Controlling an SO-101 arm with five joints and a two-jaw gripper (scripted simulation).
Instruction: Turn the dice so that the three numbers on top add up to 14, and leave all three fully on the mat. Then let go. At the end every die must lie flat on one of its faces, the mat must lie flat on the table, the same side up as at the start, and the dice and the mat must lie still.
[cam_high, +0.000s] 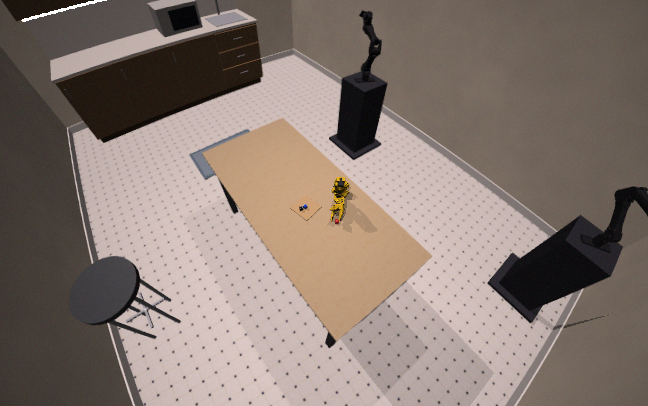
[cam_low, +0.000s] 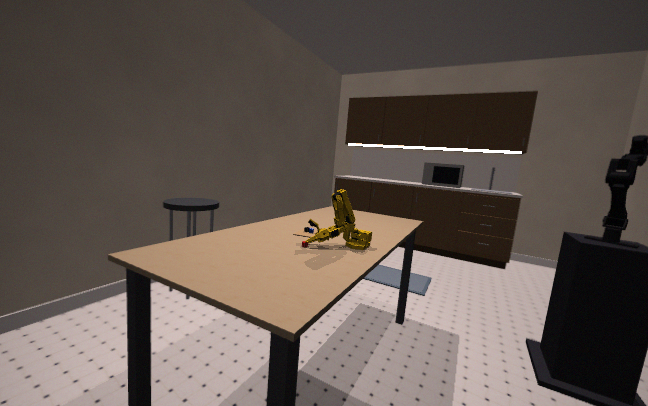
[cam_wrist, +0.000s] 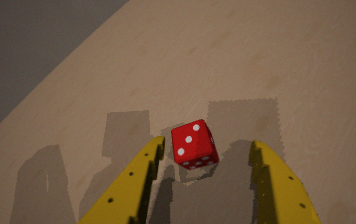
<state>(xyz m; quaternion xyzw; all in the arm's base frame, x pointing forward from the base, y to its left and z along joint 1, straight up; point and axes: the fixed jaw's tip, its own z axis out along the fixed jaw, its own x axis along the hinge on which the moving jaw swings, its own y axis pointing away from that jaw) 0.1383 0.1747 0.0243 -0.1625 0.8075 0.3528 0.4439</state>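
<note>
red die (cam_high: 337, 221) (cam_low: 304, 244) (cam_wrist: 194, 143) is seen off the mat (cam_high: 307, 216) (cam_low: 300, 235), between but clear of the parted fingers of the gripper (cam_high: 334, 219) (cam_low: 311, 241) (cam_wrist: 208, 140); regrasping seems under way, so recentring and closing are needed next.

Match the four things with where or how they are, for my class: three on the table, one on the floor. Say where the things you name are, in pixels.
1. Small red die (cam_high: 337, 221) (cam_low: 304, 244) (cam_wrist: 192, 142)
2. Small blue die (cam_high: 305, 206) (cam_low: 311, 230)
3. Yellow claw (cam_high: 335, 220) (cam_low: 309, 232) (cam_wrist: 207, 142)
4. Round black stool (cam_high: 104, 290) (cam_low: 191, 204)

A. Open
B. Standing on the floor
C. Off the mat, near the fingertips
D. On the thin tan mat (cam_high: 307, 215) (cam_low: 300, 235)

Pairs: 1-C; 2-D; 3-A; 4-B
</note>
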